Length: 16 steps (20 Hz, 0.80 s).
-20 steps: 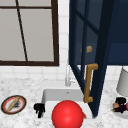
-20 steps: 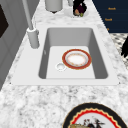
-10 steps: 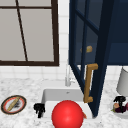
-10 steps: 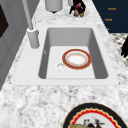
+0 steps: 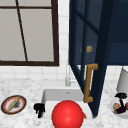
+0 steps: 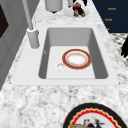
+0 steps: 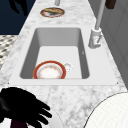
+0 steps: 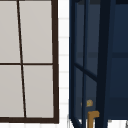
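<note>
My left hand [image 5: 38, 109] hangs at the sink's [image 5: 47, 96] front left corner, fingers relaxed and pointing down, holding nothing. In the right side view the left hand [image 7: 18, 6] floats off the counter's front edge, and it shows as a dark shape [image 6: 124, 47] in the left side view. My right hand [image 5: 121, 96] hovers over a glass bowl of fruit [image 5: 117, 107] on the right counter. Seen from the right side, the right hand [image 7: 21, 106] has its fingers spread loosely above the fruit. A red-rimmed plate [image 6: 76, 59] lies in the sink. A red round shape [image 5: 67, 115] sits at the sink's front.
A dark blue cabinet door [image 5: 85, 50] with a wooden handle [image 5: 88, 83] stands open above the sink's right half. The faucet [image 5: 67, 77] rises behind the basin. A patterned plate [image 5: 13, 104] lies on the left counter, and a white canister [image 5: 123, 81] stands behind the fruit bowl.
</note>
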Motion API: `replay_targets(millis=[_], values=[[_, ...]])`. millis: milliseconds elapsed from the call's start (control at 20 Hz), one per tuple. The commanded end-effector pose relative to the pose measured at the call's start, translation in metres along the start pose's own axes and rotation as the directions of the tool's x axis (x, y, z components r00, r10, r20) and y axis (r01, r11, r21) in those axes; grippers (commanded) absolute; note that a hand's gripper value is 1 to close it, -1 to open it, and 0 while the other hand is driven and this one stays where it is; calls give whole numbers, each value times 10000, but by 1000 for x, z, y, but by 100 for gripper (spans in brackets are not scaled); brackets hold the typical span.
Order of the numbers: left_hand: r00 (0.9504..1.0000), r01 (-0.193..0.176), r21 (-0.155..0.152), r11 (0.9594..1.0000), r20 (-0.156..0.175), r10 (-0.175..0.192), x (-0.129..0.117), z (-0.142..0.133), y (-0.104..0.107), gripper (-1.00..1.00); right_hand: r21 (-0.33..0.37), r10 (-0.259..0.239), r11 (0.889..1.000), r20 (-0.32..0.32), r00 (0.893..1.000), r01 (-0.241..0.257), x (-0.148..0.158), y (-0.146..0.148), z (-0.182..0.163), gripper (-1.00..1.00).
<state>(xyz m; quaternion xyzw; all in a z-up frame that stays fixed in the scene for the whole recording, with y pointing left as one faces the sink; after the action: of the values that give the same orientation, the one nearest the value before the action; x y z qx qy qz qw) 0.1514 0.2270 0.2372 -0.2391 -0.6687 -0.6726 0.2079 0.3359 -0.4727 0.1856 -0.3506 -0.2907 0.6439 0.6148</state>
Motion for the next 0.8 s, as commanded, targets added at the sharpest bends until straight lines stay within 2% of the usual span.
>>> replay_targets(millis=[0, 200, 500, 750], values=[[10000, 0, 0, 10000, 0, 0, 0, 0, 0, 0, 12, -59, 10000, -78, 10000, 59, 19, -1, 15, -100], [10000, 0, 0, 10000, 0, 0, 0, 0, 0, 0, -621, 77, 9980, -271, 9996, -93, 37, 14, 39, -100], [10000, 0, 0, 10000, 0, 0, 0, 0, 0, 0, -661, 134, 9977, -268, 9996, -152, 66, 27, 76, -100], [10000, 0, 0, 10000, 0, 0, 0, 0, 0, 0, -955, 120, 9953, -302, 9995, -149, 92, 45, 106, -100]])
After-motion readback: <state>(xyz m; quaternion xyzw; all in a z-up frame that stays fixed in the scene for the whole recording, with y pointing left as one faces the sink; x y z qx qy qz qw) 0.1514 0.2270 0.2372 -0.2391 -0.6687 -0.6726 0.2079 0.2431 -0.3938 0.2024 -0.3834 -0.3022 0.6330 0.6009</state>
